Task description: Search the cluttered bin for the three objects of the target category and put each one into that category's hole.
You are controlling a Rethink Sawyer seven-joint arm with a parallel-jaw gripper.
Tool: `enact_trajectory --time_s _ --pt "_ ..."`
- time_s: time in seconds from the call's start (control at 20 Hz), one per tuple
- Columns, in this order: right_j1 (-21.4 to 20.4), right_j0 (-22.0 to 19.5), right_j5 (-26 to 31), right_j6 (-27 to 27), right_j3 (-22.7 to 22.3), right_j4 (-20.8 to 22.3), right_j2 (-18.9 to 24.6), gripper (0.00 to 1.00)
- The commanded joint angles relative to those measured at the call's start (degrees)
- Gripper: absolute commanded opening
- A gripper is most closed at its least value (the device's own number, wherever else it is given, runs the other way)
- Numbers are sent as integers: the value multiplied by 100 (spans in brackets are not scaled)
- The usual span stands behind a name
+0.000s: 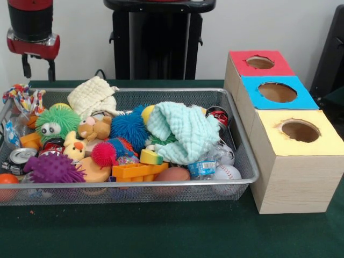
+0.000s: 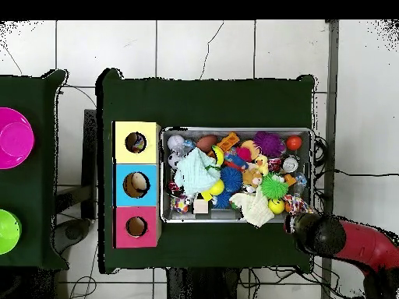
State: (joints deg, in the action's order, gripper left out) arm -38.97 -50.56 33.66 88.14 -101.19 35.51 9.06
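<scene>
A wire mesh bin (image 1: 161, 186) (image 2: 304, 134) holds a jumble of toys. In it lie a mint cloth (image 1: 183, 131) (image 2: 195, 173), a cream cloth (image 1: 94, 95) (image 2: 251, 209), a green spiky ball with eyes (image 1: 56, 122) (image 2: 273, 187), a blue spiky ball (image 1: 129, 128), a purple spiky ball (image 1: 51, 168) (image 2: 269, 142), a baseball (image 1: 228, 172) and cans. Right of the bin stands a wooden box with a red hole (image 1: 260, 62) (image 2: 136, 226), a blue hole (image 1: 277, 92) (image 2: 136, 184) and a yellow hole (image 1: 300, 130) (image 2: 135, 142). My gripper (image 1: 38, 74) hangs open and empty behind the bin's far left corner.
A coloured rope toy (image 1: 21, 97) hangs over the bin's left rim, and an orange ball (image 1: 6, 180) lies at its near left corner. In the overhead view, a pink bowl (image 2: 12, 138) and a green bowl (image 2: 6, 231) sit on a separate table at the left.
</scene>
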Motion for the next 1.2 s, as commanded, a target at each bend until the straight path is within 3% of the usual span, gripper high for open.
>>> enact_trajectory --time_s 0.05,0.2,0.35,1.2 --pt "548 181 -675 -517 156 790 450 100" --pt "756 382 -1078 -293 484 1330 208 100" --pt "644 346 -1120 -302 416 1505 174 100" --pt "307 1039 -700 -222 740 1860 -169 100"
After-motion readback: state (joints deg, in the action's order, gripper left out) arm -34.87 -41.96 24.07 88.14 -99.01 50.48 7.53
